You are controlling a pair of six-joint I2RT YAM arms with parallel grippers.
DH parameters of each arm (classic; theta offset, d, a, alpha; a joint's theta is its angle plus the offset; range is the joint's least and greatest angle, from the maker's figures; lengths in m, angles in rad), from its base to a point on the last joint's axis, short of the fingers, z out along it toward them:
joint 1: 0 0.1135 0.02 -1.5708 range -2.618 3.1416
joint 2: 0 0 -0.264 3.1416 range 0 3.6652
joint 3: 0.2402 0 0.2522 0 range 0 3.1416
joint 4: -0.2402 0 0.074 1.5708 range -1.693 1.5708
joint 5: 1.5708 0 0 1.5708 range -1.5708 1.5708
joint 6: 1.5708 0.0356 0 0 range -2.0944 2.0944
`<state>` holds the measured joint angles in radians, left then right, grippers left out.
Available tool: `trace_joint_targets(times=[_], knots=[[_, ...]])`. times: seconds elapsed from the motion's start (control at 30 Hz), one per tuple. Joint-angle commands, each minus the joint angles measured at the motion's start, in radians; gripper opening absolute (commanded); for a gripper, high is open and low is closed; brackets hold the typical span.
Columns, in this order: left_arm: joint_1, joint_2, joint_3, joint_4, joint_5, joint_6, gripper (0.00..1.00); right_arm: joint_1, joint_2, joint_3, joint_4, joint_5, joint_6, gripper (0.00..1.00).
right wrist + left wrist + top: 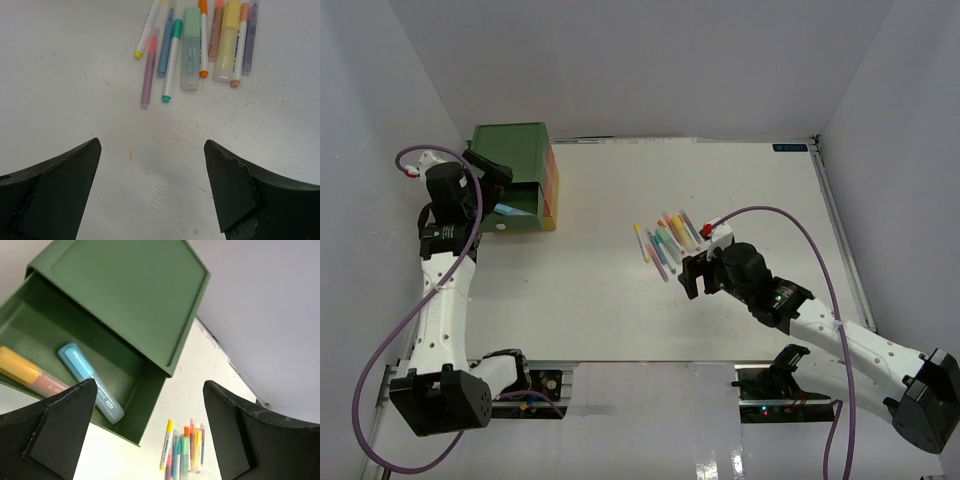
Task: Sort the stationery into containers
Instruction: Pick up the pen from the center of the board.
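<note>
The containers stand at the back left as a stack with a green top. The green drawer is pulled out, and a blue marker and a yellow-orange one lie inside it. My left gripper hovers over this drawer, open and holding nothing. The remaining stationery lies in a loose row mid-table: several pens in yellow, pink, blue, green, orange and purple. My right gripper sits just in front of that row. In the right wrist view the right gripper is open over bare table.
White walls close in the table on the left, back and right. Orange and yellow layers show on the side of the stack. A purple cable loops over the right arm. The pen row also shows past the drawer's corner.
</note>
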<state>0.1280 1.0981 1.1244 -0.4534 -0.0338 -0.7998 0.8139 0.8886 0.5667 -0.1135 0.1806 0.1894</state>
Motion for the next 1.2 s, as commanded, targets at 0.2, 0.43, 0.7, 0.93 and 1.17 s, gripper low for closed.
trace_joint_targets(times=[0.2, 0.43, 0.7, 0.93, 1.17], knots=[[0.004, -0.154, 0.029, -0.123, 0.241, 0.298, 0.98, -0.010, 0.274, 0.177, -0.029, 0.082, -0.071, 0.90], [-0.014, -0.337, -0.156, -0.125, 0.439, 0.387, 0.98, -0.048, 0.536, 0.323, -0.040, 0.091, -0.107, 0.70], [-0.111, -0.451, -0.284, -0.133, 0.422, 0.438, 0.98, -0.082, 0.783, 0.528, -0.067, 0.099, -0.134, 0.60], [-0.153, -0.465, -0.305, -0.142, 0.411, 0.432, 0.98, -0.096, 0.915, 0.610, -0.075, 0.097, -0.133, 0.50], [-0.157, -0.465, -0.290, -0.149, 0.429, 0.432, 0.98, -0.110, 0.960, 0.634, -0.075, 0.094, -0.130, 0.47]])
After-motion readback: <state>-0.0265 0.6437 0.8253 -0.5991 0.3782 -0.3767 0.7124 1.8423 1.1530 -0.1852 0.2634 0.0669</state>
